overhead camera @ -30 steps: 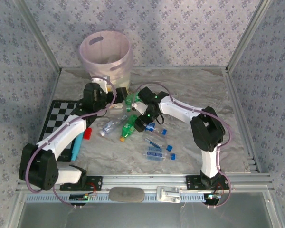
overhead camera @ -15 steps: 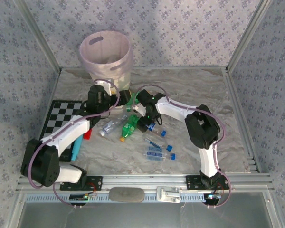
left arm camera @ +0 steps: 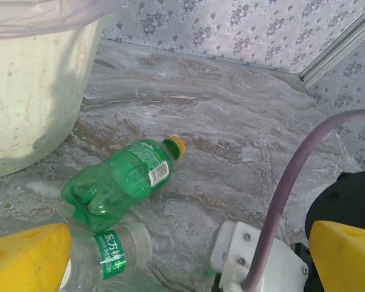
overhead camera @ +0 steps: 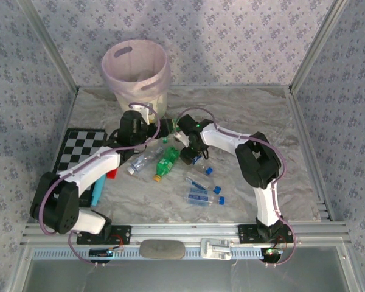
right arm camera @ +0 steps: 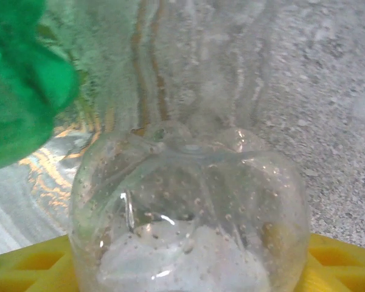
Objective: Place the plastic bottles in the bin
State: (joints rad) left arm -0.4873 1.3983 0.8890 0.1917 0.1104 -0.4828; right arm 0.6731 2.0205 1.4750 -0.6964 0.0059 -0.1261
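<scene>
The left gripper [left arm camera: 185, 249] hangs at the 6 o'clock side of the bin [overhead camera: 147, 85]. Its yellow fingers [left arm camera: 24, 258] are spread wide and hold nothing. One finger lies just beside a green-labelled clear bottle [left arm camera: 109, 255]; whether they touch cannot be told. At 12 o'clock from that bottle in the wrist view, a crumpled green bottle [left arm camera: 118, 182] with an orange cap lies on the marbled table [left arm camera: 243, 121], near the bin's cream wall.

The right gripper [overhead camera: 191, 155] sits low at the table's centre, at 2 o'clock from a second green bottle [overhead camera: 165, 164]. Its yellow fingers [right arm camera: 344, 261] stand on either side of the dimpled base of a blue-labelled clear bottle [right arm camera: 188, 225], right against its outline. Whether they squeeze it cannot be told. Two blue-capped bottles [overhead camera: 204, 190] lie loose at 5 o'clock from this gripper.
</scene>
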